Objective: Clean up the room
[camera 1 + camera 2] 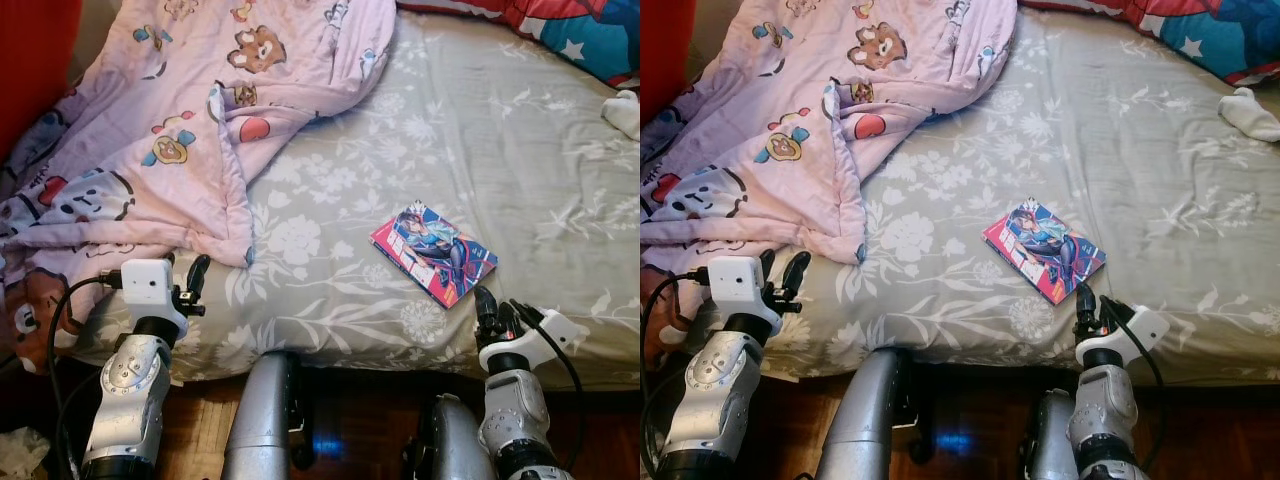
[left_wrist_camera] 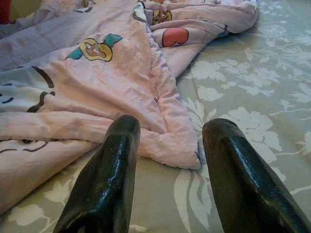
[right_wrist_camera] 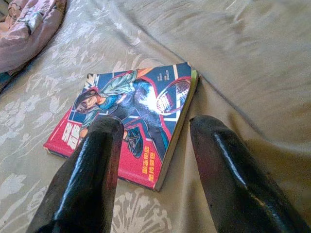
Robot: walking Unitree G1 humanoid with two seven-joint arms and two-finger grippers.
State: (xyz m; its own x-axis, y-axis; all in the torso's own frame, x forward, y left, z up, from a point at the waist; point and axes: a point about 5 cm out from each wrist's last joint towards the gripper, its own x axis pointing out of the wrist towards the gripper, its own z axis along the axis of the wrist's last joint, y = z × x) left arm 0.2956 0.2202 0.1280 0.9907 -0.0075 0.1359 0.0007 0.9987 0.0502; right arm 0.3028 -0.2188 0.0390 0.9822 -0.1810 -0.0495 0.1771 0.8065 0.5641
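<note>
1. My right fingers (image 3: 155, 184) are spread apart, holding nothing. They hover just short of the book (image 3: 129, 126), one tip over its near corner, the other over bare sheet beside its edge.
2. My left fingers (image 2: 170, 179) are likewise parted and empty, low over the bed (image 1: 520, 150), pointing at the folded hem of the pink blanket (image 2: 97, 92). They don't touch the sheet.
3. The book lies flat, cover up, on the grey floral sheet near the bed's front edge. Its long axis runs diagonally, the far end toward my left and the near end toward my right.
4. The blanket is bunched across the bed's left half, well apart from the book.
5. A white sock (image 1: 1248, 112) lies at the far right of the bed.
</note>
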